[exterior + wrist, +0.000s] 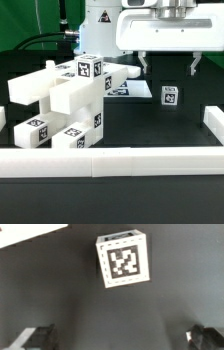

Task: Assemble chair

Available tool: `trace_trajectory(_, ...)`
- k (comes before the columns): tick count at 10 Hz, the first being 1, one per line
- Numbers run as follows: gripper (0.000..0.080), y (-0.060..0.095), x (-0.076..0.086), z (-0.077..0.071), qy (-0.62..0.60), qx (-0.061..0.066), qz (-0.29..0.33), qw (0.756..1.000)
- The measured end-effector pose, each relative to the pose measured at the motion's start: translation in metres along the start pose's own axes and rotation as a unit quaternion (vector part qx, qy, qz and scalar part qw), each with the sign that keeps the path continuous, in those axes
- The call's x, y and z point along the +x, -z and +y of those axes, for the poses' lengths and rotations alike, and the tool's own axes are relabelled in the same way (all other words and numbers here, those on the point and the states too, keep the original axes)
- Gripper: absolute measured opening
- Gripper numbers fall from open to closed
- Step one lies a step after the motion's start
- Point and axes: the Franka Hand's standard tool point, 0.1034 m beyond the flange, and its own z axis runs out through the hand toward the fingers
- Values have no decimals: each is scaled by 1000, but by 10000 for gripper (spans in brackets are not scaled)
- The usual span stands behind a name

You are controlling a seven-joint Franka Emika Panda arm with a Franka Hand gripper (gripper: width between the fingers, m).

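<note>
Tool (167, 64) hangs wide open and empty above the small tagged white plastic block (170, 96), and may topple it if one finger clips its edge.

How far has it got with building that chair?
Done: most white parts already sit joined in one blocky chair structure on the exterior view's left. In hand: nothing; the gripper hangs open and empty above a small loose tagged block. Left: that block, lying apart on the table, probably gets picked up next.
</note>
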Motion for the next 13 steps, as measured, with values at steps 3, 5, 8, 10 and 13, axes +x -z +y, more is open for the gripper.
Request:
trace_trajectory(3, 649, -23, -18, -9, 16, -9, 1, 1000)
trace_trajectory(5, 649, -33, -23, -8, 22, -13, 3, 1000)
trace_trajectory(8, 649, -45, -31, -4, 30, -21, 0, 999)
trace_trajectory(10, 649, -47, -33, -3, 30, -23, -2, 999)
trace_trajectory(13, 369, -47, -33, -2, 32, -23, -2, 999)
